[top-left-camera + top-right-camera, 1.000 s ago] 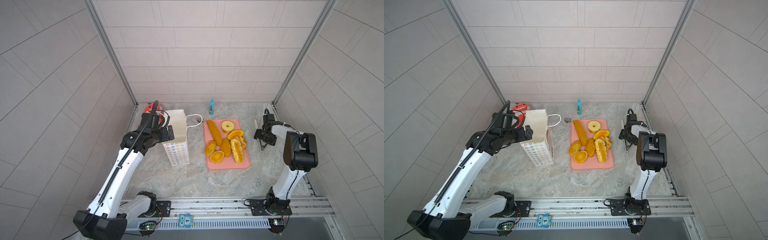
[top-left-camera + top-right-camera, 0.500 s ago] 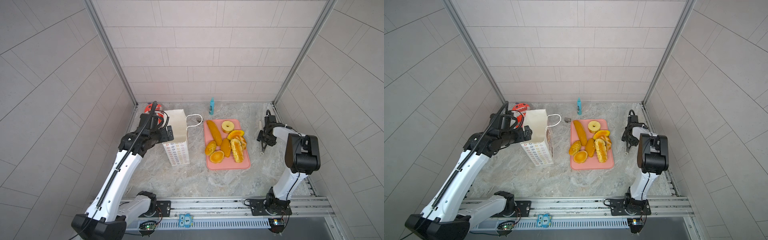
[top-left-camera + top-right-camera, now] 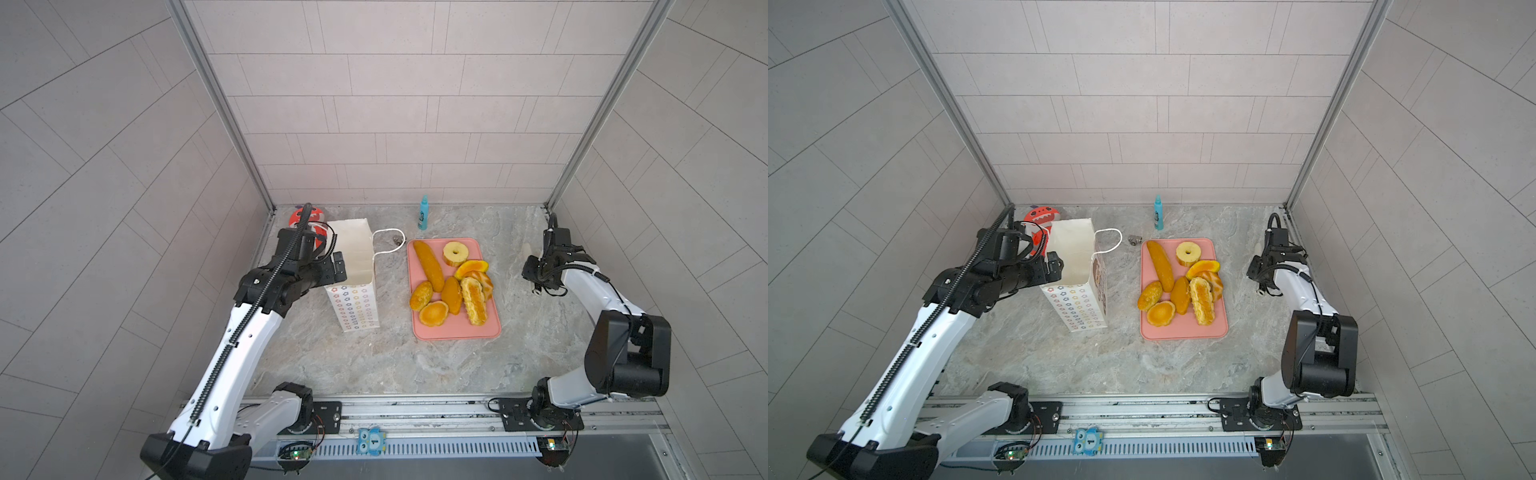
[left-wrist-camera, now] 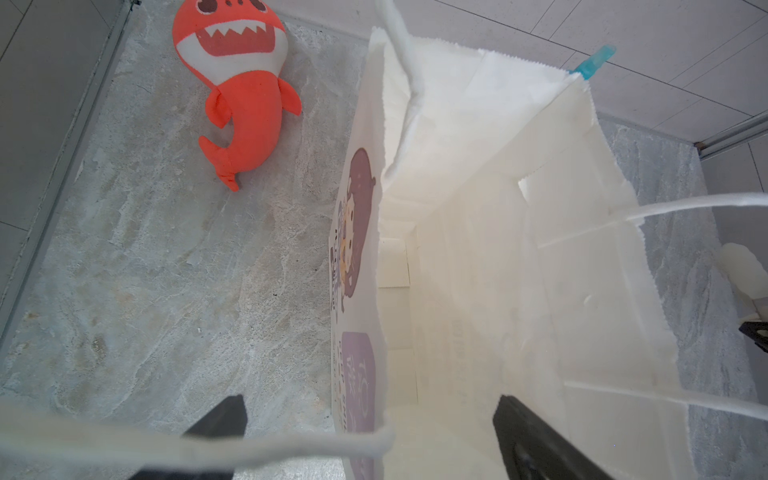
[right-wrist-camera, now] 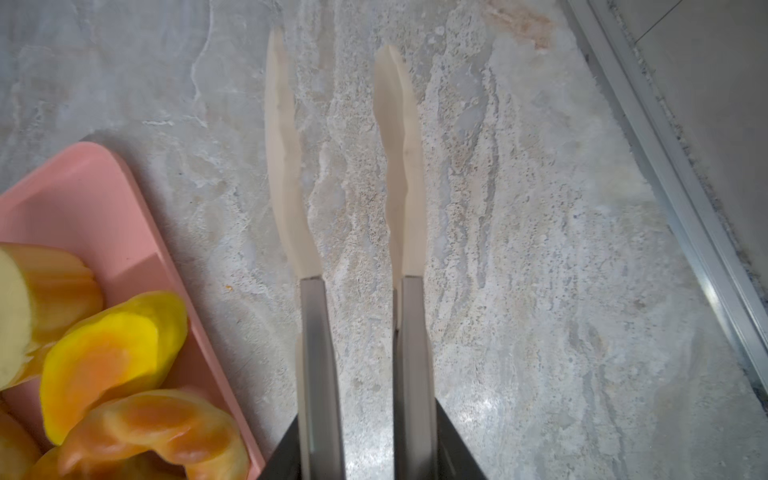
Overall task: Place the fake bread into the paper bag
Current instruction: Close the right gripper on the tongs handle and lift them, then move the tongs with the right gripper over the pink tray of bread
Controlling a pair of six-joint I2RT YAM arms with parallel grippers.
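Left fingers: spread wide and gripping nothing. One is inside the open mouth of the paper bag, the other outside its printed wall.
Right fingers: closed on the gray arms of a pair of tongs. The tongs' cream tips stand apart over bare tabletop.
Paper bag: upright on the tabletop, with its printed wall standing between the left fingers.
Fake bread: piled on the pink tray, beside the tongs' tips and not between them. The bag stands between it and the left fingers.
Red plush shark: on the tabletop beyond the outer left finger, apart from the bag.
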